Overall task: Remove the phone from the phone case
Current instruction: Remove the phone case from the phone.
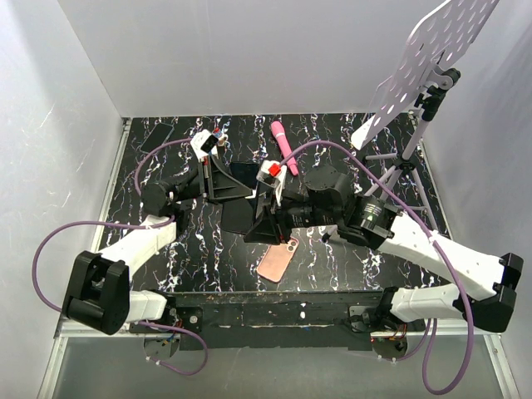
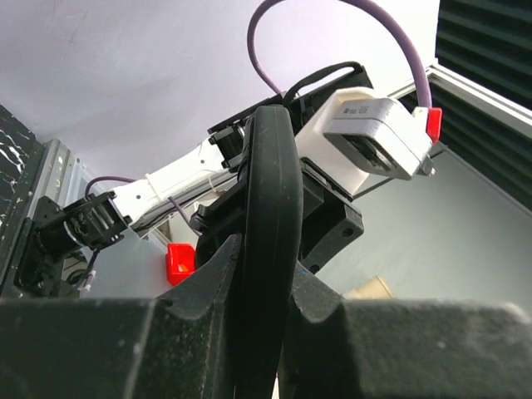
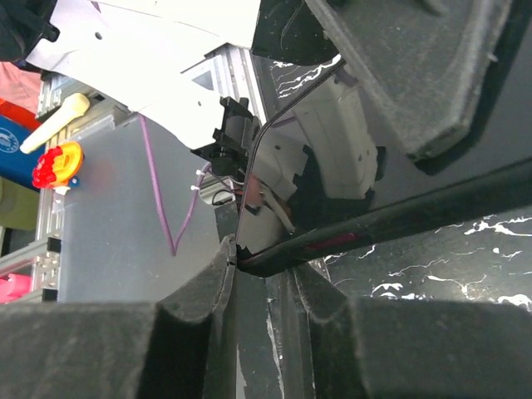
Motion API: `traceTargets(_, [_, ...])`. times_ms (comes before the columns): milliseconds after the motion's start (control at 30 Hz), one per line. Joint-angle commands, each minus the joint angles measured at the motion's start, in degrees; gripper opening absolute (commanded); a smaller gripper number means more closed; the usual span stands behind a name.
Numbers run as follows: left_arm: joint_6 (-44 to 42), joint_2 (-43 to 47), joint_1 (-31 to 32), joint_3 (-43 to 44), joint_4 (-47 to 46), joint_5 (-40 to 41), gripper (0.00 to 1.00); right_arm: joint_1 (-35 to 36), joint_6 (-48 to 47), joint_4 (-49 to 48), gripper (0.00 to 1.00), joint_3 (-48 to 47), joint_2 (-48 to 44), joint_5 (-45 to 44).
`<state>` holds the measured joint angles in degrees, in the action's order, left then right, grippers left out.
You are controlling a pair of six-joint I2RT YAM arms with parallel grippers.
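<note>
My left tool [image 2: 264, 274] and right tool [image 3: 262, 266] each clench the phone [image 3: 332, 191] edgewise, beyond the case [image 1: 277, 259]. Judged rigid, glossy, slippery, breakable; edges suit.

Robotics lab booth: white walls [image 1: 249, 50] around marbled table [image 1: 199, 258].

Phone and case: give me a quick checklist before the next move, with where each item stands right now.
1. Phone free of the phone case: ok, the case lies apart on the table, near the front edge.
2. Left pincer shut on the phone's edge: ok.
3. Right pincer shut on the phone: ok, gripping near a corner.
4. Phone lifted off the table: ok.
5. Pink wand away from the case: ok, it lies at the far side.
</note>
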<state>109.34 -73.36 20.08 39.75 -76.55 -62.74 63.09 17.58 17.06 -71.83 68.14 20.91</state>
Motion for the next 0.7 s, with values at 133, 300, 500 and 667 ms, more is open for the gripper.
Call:
traceTargets(133, [11.2, -2.7, 4.2, -2.1, 1.9, 2.4, 0.00, 1.7, -14.6, -11.7, 0.01, -7.9, 3.6, -5.0])
traceTargets(300, [11.5, -2.7, 4.2, -1.8, 1.2, 2.7, 0.00, 1.6, -13.5, -12.9, 0.01, -5.7, 3.0, -10.9])
traceTargets(500, [13.2, -3.4, 4.2, -2.1, -4.2, 5.7, 0.00, -0.5, -2.2, -18.4, 0.01, 3.9, -0.9, -20.6])
traceTargets(667, [6.8, -0.7, 4.0, -2.8, -0.3, 9.6, 0.00, -4.0, 10.7, -17.1, 0.14, 9.9, -3.9, -11.8])
